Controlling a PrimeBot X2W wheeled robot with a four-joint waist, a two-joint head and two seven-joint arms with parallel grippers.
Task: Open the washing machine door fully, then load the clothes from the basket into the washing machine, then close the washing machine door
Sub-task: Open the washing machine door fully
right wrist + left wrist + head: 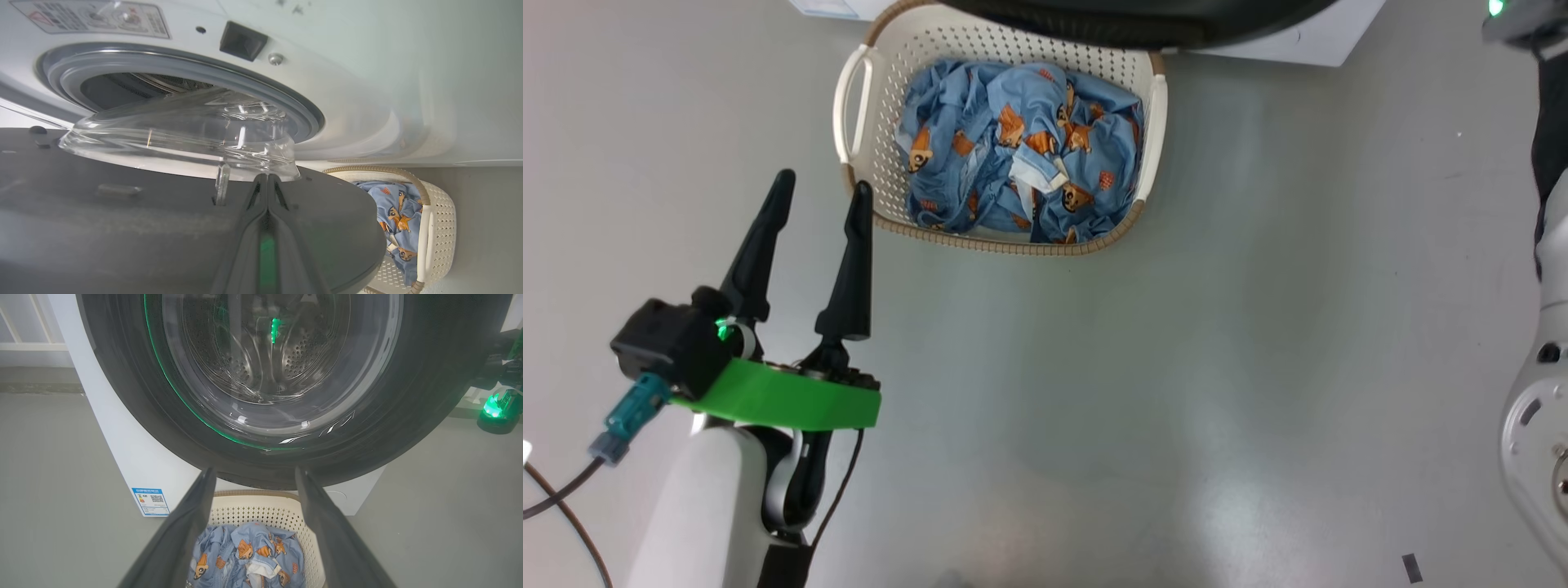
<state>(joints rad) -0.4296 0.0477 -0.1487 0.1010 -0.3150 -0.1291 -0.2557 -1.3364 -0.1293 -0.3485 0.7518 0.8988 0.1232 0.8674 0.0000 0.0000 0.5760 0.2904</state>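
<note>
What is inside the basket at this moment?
The basket holds crumpled clothes, light blue with orange-brown bears and a white part. They cover most of its bottom, so anything beneath them is hidden. In the head view the washing machine door covers its far edge.

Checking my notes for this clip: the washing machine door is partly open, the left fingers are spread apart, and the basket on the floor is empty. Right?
One slip: the basket is not empty; it holds the light blue bear-print clothes, as the head view shows. The washing machine door is partly open and the left fingers are spread apart.
</note>
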